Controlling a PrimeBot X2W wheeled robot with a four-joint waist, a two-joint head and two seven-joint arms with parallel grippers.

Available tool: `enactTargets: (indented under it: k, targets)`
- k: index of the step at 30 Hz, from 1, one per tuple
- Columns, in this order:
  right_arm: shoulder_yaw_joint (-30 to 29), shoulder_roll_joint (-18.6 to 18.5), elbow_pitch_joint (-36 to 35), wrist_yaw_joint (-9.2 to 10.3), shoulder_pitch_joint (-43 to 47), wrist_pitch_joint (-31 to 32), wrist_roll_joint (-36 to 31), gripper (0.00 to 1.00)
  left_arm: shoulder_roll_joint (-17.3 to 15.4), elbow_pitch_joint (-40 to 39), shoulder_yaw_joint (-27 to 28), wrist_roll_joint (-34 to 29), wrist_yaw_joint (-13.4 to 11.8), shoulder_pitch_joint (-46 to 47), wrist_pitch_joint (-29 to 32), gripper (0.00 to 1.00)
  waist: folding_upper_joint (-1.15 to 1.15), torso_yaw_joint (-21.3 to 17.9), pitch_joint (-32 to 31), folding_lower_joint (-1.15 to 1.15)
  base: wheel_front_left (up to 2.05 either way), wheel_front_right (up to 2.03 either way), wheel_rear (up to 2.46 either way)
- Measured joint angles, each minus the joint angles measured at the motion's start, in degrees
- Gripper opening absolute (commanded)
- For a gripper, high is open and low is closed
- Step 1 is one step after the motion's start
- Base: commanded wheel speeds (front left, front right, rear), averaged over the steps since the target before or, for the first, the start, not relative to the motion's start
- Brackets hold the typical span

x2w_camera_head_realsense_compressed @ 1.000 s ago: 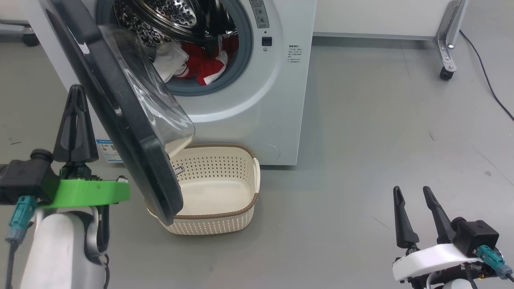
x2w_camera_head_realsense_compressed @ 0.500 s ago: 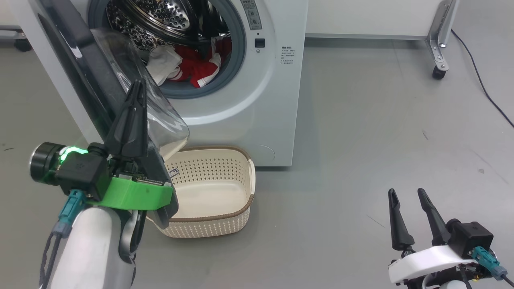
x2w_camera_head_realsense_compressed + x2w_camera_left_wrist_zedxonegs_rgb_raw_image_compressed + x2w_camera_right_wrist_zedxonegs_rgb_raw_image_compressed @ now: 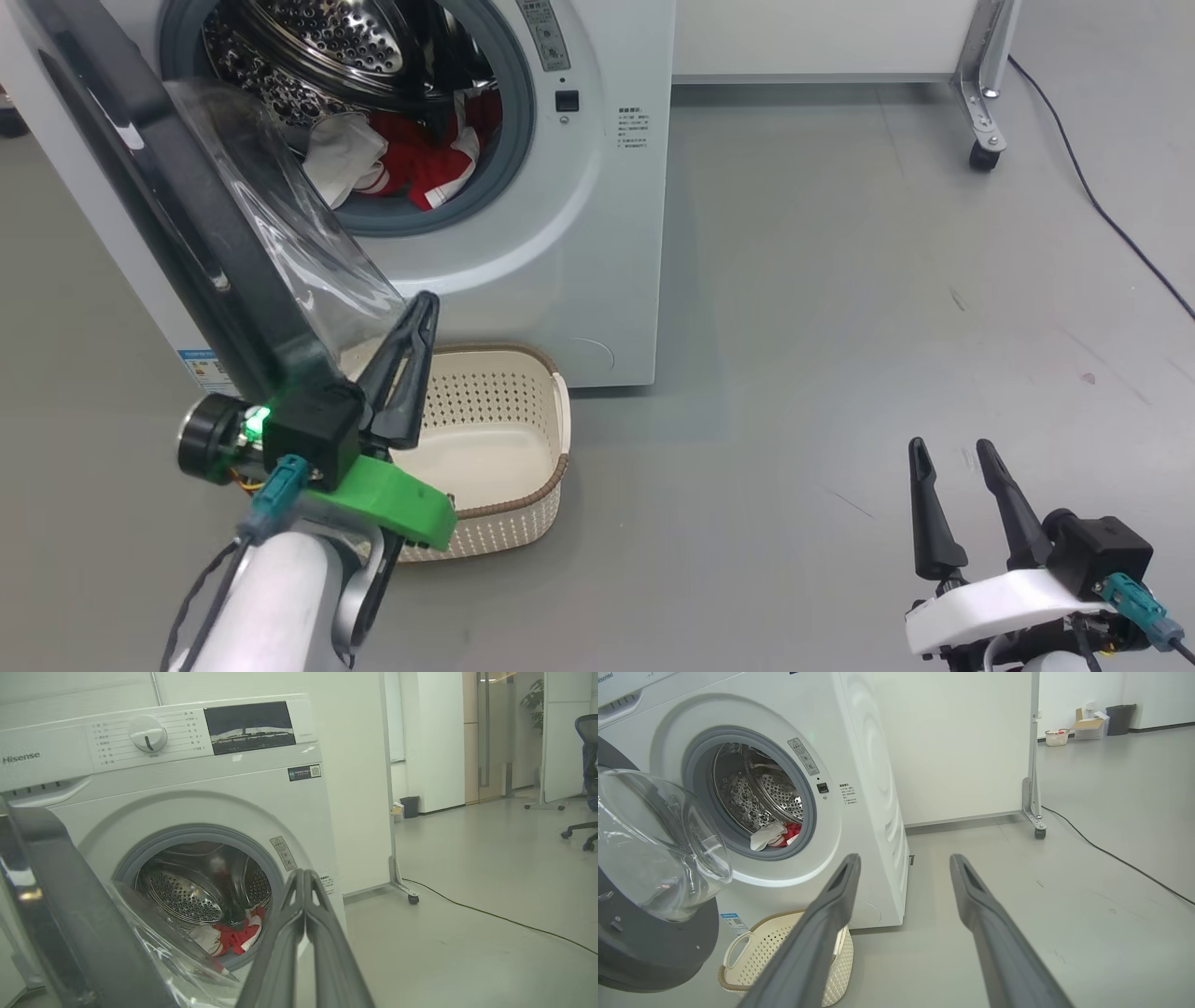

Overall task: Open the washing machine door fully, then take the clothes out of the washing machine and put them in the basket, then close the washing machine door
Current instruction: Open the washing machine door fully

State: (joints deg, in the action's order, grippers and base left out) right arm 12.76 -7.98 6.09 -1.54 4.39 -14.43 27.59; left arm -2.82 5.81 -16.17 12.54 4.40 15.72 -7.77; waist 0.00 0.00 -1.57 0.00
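The white washing machine (image 3: pixel 579 233) stands at the top left, and its door (image 3: pixel 187 233) hangs part-way open, the black rim slanting down to the right. Red and white clothes (image 3: pixel 401 159) lie in the steel drum, also seen in the left wrist view (image 3: pixel 233 938) and the right wrist view (image 3: pixel 777 833). The cream basket (image 3: pixel 495 387) sits on the floor under the door, with nothing in it. My left gripper (image 3: pixel 425 303) is shut on nothing, by the door's lower edge and above the basket's left side. My right gripper (image 3: pixel 952 450) is open and holds nothing, low on the right over bare floor.
A metal frame leg on a caster (image 3: pixel 980 154) stands at the upper right, and a black cable (image 3: pixel 1102 215) runs across the grey floor beside it. Open floor stretches to the right of the machine. An office chair (image 3: pixel 586 765) stands far off.
My left gripper has swung from the outer left side of the door across to its lower right edge, above the basket. The camera has turned, shifting the picture left. The right gripper has kept still.
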Motion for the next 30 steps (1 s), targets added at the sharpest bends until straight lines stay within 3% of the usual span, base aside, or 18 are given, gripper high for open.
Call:
enactTargets:
  k: [5, 18, 30]
  targets:
    - [-0.3, 0.2, 0.2, -0.42, 0.0, 0.0, -0.1, 1.0, 0.0, 3.6, -0.5, 0.0, -0.1, -2.2, 1.6, 0.0, 0.0, -0.5, 0.2, 0.0, 0.0, 0.0, 0.0]
    - [-0.7, 0.8, 1.1, -0.93, -0.1, 0.0, -0.9, 1.0, 0.1, 10.7, 4.2, 2.2, -3.9, -3.1, 3.5, 0.0, 0.0, -2.4, 1.1, 0.0, 0.0, 0.0, 0.0]
    - [-1.7, 1.4, 1.4, -1.38, -0.1, 0.0, -1.2, 1.0, 0.1, 14.6, 5.0, 2.7, -4.7, -2.5, 3.4, 0.0, 0.0, -3.7, 1.8, 0.0, 0.0, 0.0, 0.0]
